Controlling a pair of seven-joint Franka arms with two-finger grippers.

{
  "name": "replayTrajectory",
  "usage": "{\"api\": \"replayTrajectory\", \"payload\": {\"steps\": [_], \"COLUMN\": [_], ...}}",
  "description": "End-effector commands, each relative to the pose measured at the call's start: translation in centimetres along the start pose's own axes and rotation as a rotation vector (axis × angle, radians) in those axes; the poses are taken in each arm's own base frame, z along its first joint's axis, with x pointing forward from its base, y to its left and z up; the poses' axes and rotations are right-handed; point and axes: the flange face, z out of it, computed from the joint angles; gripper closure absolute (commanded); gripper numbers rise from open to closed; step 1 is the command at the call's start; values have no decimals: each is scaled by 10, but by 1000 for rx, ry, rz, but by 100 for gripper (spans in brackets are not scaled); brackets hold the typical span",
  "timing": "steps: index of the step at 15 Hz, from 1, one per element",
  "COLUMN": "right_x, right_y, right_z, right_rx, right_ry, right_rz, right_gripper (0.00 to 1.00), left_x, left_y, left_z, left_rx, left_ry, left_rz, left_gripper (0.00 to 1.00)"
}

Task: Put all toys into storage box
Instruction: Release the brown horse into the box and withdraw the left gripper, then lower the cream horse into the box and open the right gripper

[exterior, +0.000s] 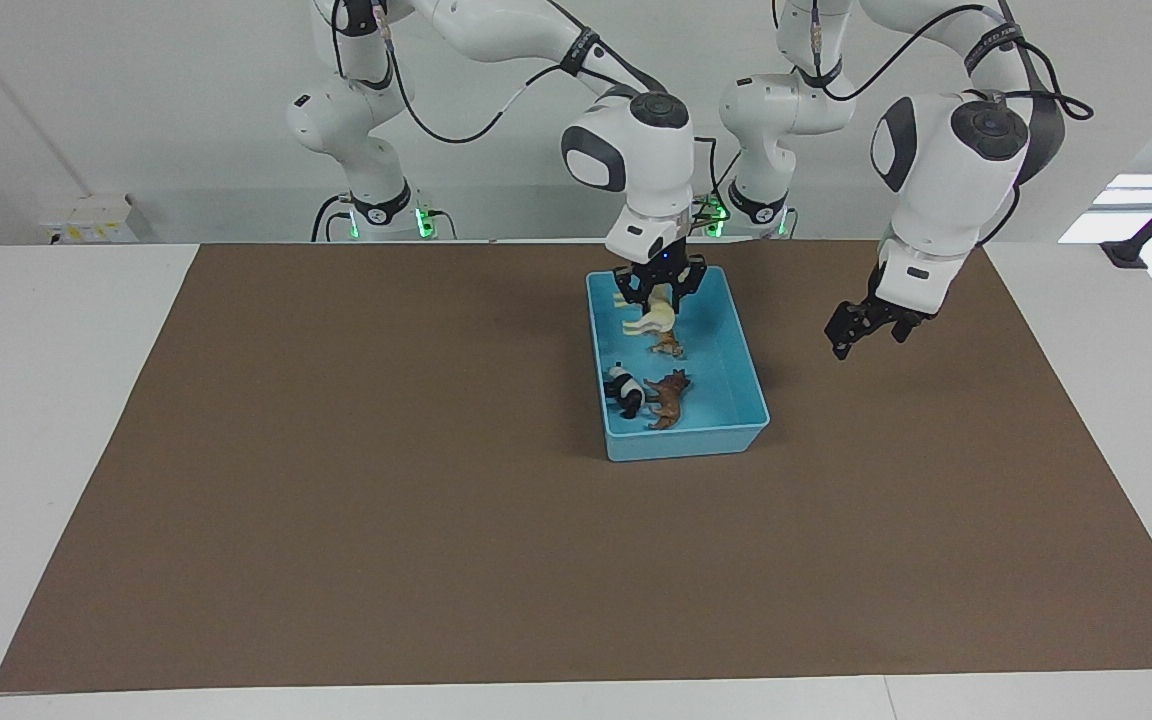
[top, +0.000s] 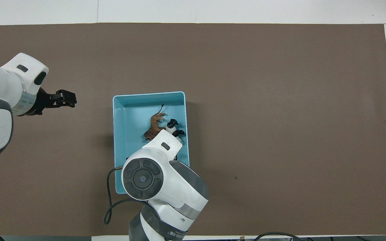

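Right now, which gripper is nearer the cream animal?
Right. The right gripper is at the cream animal over the storage box; the left gripper waits over the mat beside the box.

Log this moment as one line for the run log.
right gripper: over storage box, at cream animal | left gripper: waiting over mat | panda, horned animal, tiger: boxed

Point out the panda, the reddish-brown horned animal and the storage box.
panda (exterior: 625, 390), facing view, on its body.
reddish-brown horned animal (exterior: 671, 398), facing view, on its back.
storage box (exterior: 686, 440), facing view, on its outer wall.
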Motion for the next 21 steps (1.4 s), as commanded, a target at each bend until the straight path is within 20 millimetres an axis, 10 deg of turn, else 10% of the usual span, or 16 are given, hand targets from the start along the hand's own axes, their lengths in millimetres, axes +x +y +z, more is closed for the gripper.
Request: {"api": "replayTrajectory", "payload": {"steps": [1,4,12,21], "right_x": [2,23,133,114], "right_y": [-3,19,242,452], "right_z": [-16,-49,-177,-231], "right_rx": [1,2,-17,-110], "right_ry": [4,24,111,-120], "right_rz": [76,137,143,52], "right_gripper": [0,0,0,0], "left_x": [20,20,17,19], "left_y": [-7,-19,-10,-12], "left_z": [-9,-5,-33,-51], "left_rx": [3,-12,-12,-49], "left_ry": [-75,-88,-123,-96], "left_rz": [143,189,264,253], "left_gripper": [0,0,0,0]}}
